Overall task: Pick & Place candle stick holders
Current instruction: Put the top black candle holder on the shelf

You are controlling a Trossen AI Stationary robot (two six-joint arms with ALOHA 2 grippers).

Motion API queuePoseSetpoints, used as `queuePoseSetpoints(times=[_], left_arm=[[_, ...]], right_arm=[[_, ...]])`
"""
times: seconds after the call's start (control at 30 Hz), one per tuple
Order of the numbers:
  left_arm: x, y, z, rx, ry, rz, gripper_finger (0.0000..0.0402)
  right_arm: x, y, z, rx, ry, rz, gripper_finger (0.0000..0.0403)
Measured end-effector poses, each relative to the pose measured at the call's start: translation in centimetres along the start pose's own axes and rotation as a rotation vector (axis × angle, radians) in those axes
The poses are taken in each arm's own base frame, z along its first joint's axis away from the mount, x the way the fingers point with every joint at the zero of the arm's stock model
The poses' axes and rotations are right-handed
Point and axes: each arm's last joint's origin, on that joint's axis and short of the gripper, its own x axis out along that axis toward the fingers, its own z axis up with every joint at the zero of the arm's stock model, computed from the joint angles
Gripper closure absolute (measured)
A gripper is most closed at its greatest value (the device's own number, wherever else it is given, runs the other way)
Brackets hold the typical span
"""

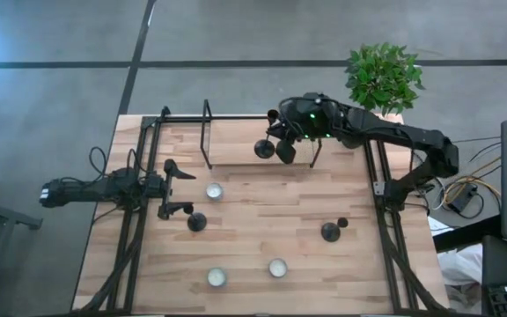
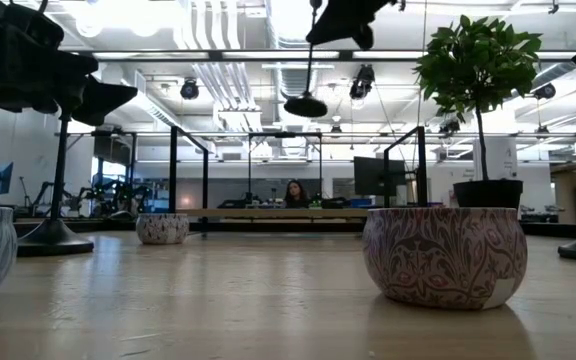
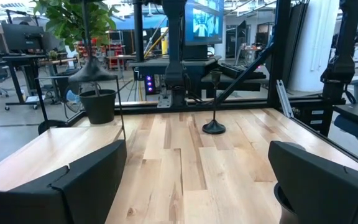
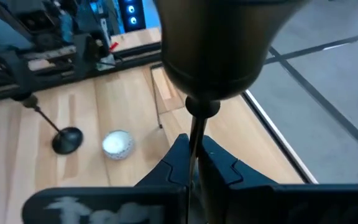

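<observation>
My right gripper (image 1: 285,150) is shut on a black candle stick holder (image 2: 306,103), which it carries high above the table's far middle, with the round base (image 1: 264,148) lowest. A second holder (image 1: 197,221) stands on its base just beside my left gripper (image 1: 183,188). That gripper waits open and level at the table's left edge with nothing between its fingers. The third holder (image 1: 330,232) stands on its base at the right and also shows in the left wrist view (image 3: 214,126). My right gripper pinches the holder's thin stem (image 4: 194,140) between its two fingers, above the base. The fingers slant down from the table's right side and lie across the stem. The holder hangs below them, nearly upright, lifted clear of the table.
Three small patterned bowls sit on the wood: one mid-left (image 1: 214,191) and two near the front edge (image 1: 216,278) (image 1: 277,268). A potted plant (image 1: 382,77) stands at the far right corner. A black wire stand (image 1: 207,132) rises at the far edge, and black frame rails (image 1: 381,189) run along both sides.
</observation>
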Motion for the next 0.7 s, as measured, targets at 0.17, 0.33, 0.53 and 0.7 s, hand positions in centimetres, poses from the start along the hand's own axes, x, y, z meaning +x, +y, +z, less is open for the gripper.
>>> queuePoseSetpoints(times=[0.17, 0.33, 0.53, 0.7], left_arm=[[0.0, 0.0, 0.0, 0.000, 0.000, 0.000, 0.0003], [0.0, 0.0, 0.0, 0.000, 0.000, 0.000, 0.0003], [0.0, 0.0, 0.0, 0.000, 0.000, 0.000, 0.0003], [0.0, 0.0, 0.0, 0.000, 0.000, 0.000, 0.0003]], right_arm=[[1.8, -1.7, 0.5, 0.002, 0.020, 0.010, 0.0392], [2.9, -3.6, 1.2, -0.012, 0.018, -0.025, 0.0392], [3.9, -6.0, 1.3, -0.011, 0.024, 0.001, 0.0392], [4.8, -8.2, 1.0, -0.029, 0.038, 0.028, 0.0392]])
